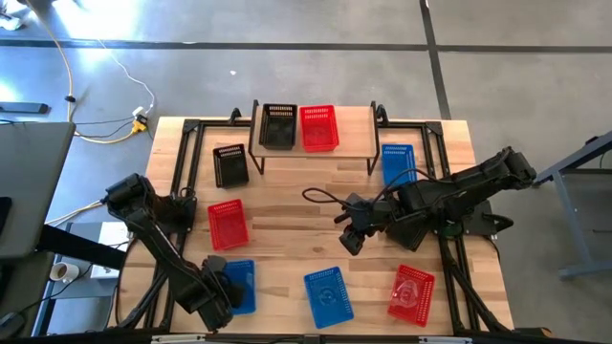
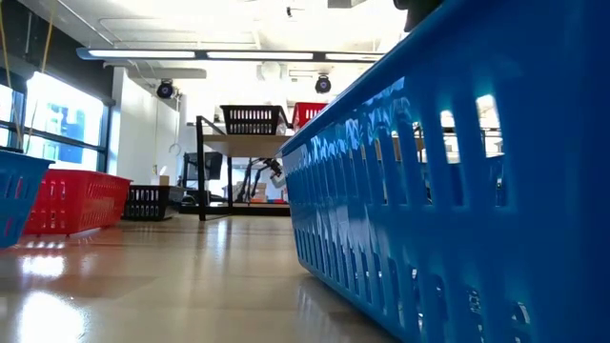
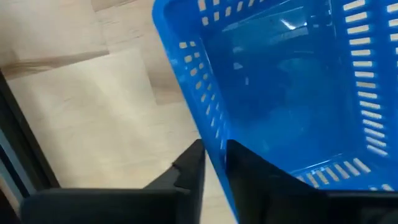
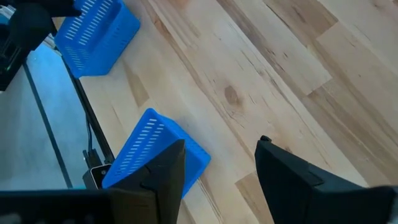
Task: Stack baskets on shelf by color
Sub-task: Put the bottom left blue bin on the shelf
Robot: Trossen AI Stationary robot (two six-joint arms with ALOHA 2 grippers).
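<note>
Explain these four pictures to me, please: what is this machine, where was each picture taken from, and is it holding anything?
It is a robot with two dark arms at a wooden table, each ending in a two-finger gripper. One picture looks straight down, one sits at tabletop level, and two come from cameras on the wrists.

The left gripper, at the table's near left corner, has closed its fingers over the wall of a blue basket. The right gripper hangs open above bare wood mid-table, holding nothing.

On the shelf at the far edge stand one black basket and one red basket. Other red, blue and black baskets lie scattered on the table around it.
</note>
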